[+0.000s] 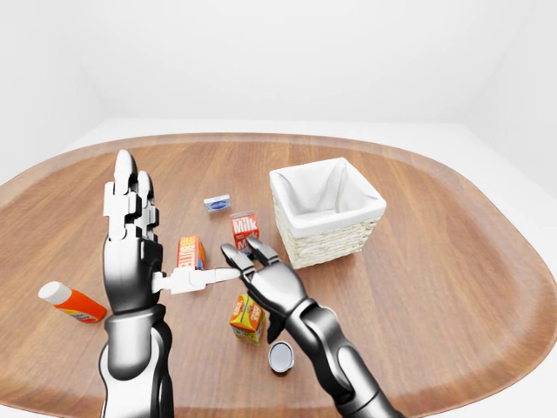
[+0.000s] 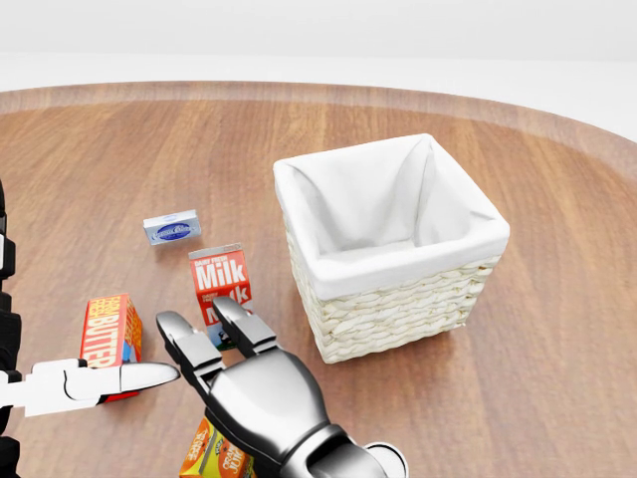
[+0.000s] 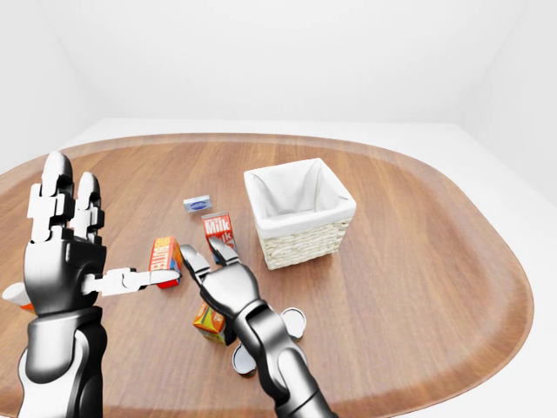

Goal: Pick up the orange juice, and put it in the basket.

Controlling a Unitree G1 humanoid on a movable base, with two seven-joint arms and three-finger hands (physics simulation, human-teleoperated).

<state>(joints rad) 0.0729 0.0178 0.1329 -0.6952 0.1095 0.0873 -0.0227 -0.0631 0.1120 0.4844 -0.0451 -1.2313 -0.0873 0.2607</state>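
Observation:
The orange juice carton [image 1: 247, 318] stands on the wooden table, left of and below the white-lined wicker basket [image 1: 361, 233]. In the head view only the carton's top [image 2: 213, 454] shows at the bottom edge. My right hand [image 1: 244, 258] hovers just above it with its fingers [image 2: 189, 344] spread open, holding nothing. My left hand [image 1: 146, 228] is raised upright at the left, open, with its thumb [image 2: 119, 378] pointing right toward the right hand. The basket is empty.
A red milk carton [image 2: 220, 279] stands left of the basket, and a butter box [image 2: 109, 334] lies further left. A small blue-white box [image 2: 171, 228] lies above them. An orange bottle [image 1: 71, 302] lies at the left, and a round can [image 1: 281, 356] sits beside my right forearm.

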